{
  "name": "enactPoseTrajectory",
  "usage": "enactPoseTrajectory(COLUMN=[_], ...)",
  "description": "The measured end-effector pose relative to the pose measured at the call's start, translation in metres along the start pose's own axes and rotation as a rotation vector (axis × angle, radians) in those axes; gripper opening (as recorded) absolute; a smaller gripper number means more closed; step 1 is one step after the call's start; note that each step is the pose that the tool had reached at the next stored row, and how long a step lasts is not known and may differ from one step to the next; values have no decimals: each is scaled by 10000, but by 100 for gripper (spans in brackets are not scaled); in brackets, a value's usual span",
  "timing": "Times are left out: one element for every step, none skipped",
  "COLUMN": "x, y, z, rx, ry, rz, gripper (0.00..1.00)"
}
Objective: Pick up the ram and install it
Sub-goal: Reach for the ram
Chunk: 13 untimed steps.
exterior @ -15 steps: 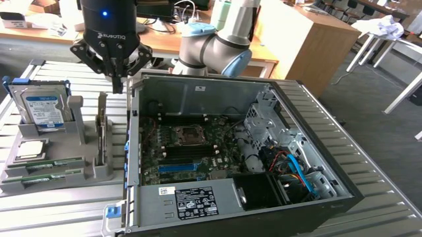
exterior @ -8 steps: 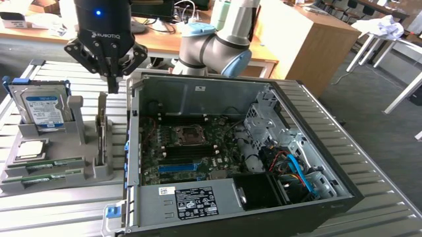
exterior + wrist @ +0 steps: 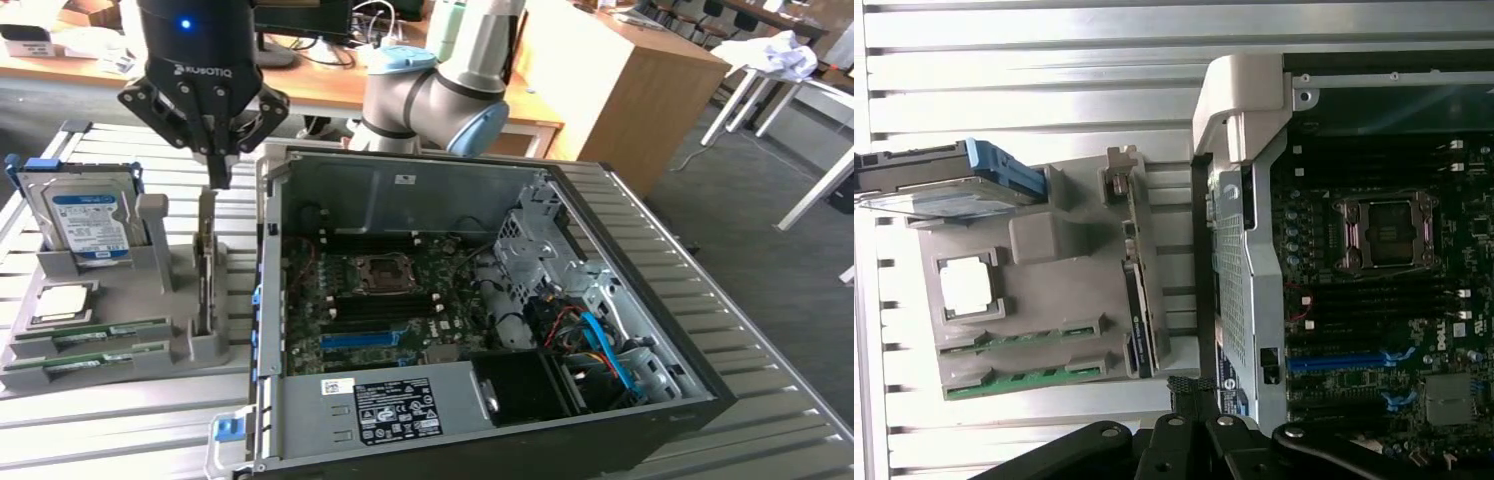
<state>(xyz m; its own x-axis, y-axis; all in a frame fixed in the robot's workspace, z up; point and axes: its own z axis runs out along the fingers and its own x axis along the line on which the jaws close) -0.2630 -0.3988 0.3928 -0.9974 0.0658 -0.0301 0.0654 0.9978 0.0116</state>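
Rack (image 3: 207,350) beside computer case (image 3: 400,195), exterior view's left; hard drive (image 3: 87,215) far end, ram (image 3: 100,335) near end.

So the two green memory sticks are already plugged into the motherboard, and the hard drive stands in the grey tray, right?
No. The memory sticks lie in the grey tray, not in the motherboard, as the exterior view shows. The hard drive does stand in that tray.

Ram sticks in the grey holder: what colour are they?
Green; the ram sticks show best in the wrist view.
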Motion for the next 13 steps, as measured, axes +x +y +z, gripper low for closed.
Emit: enactPoseTrajectory(x=[9, 17, 24, 32, 39, 45, 51, 58, 64, 72, 81, 90, 99], y=[-1, -1, -2, -2, -3, -3, -3, -4, -4, -5, -5, -6, -7], z=[0, 0, -1, -1, -1, -1, -1, -1, -1, -1, -1, -1, -2], rx=[0, 0, 0, 0, 0, -1, 0, -1, 0, 0, 0, 0, 1], ry=[0, 0, 0, 0, 0, 0, 0, -1, 0, 0, 0, 0, 0], rz=[0, 0, -1, -1, 0, 0, 0, 0, -1, 0, 0, 0, -1], gripper=[10, 10, 10, 10, 10, 10, 10, 10, 10, 10, 10, 10, 10])
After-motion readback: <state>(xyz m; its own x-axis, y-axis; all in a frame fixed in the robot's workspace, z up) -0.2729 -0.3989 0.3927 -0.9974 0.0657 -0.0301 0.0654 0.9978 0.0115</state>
